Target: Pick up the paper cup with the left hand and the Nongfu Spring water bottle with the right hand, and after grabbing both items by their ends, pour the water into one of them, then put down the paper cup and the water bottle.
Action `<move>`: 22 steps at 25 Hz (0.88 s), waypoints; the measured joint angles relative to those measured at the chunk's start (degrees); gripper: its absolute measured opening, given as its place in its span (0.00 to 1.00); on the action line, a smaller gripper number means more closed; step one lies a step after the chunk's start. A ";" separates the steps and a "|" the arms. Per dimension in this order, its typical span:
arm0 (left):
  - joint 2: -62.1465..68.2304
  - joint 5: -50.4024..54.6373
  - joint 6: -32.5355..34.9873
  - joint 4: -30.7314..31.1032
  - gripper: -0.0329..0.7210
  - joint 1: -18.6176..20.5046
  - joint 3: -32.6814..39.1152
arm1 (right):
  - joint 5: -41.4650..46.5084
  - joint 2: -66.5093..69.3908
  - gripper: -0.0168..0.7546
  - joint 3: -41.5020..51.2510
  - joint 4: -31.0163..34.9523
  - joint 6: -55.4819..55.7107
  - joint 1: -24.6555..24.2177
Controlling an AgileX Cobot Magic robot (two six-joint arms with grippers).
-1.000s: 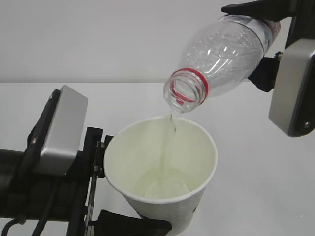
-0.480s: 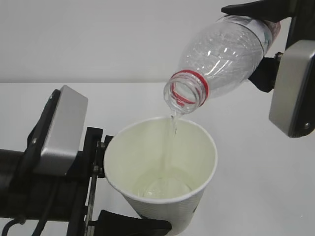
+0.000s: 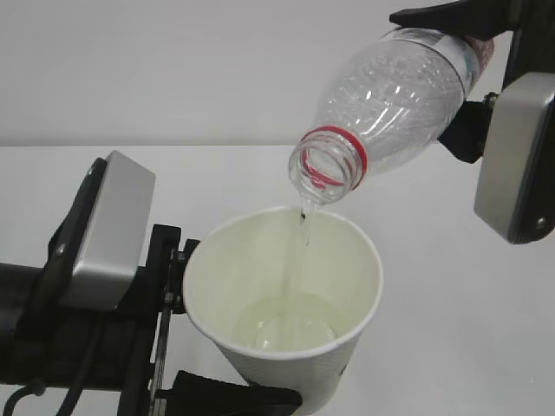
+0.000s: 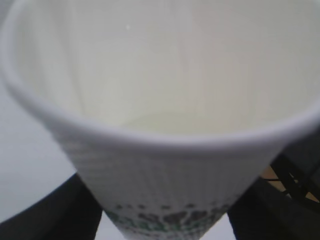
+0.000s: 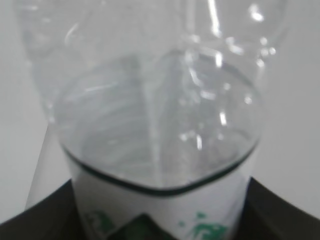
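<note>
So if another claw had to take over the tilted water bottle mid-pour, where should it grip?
Probably the clear ribbed body of the water bottle, approached from below: it is tilted mouth-down, the right claw already clamps its labelled end, and the neck must stay clear over the paper cup.

A white tapered paper cup with a rolled rim (image 4: 165, 165) fills the view, blurred, its pale inside open above; dark green print shows low on its wall, between two black gripper fingers (image 4: 55, 212).
</note>
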 joint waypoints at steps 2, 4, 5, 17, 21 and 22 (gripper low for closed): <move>0.00 0.00 0.00 0.04 0.74 0.00 0.00 | 0.00 0.00 0.63 0.00 0.00 0.00 0.00; 0.00 0.00 0.00 0.04 0.74 0.00 0.00 | 0.00 0.00 0.63 0.00 0.00 0.00 0.00; 0.00 0.00 0.00 0.04 0.74 0.00 0.00 | 0.00 0.00 0.63 0.00 0.00 0.00 0.00; 0.00 0.10 0.00 0.13 0.74 0.00 0.00 | -0.35 0.00 0.63 0.00 -0.47 -0.13 0.00; 0.00 0.10 0.00 0.13 0.74 0.00 0.00 | -0.35 0.00 0.63 0.00 -0.49 -0.26 0.00; 0.00 0.10 0.00 0.13 0.74 0.00 0.00 | -0.35 0.00 0.63 0.00 -0.49 -0.26 0.00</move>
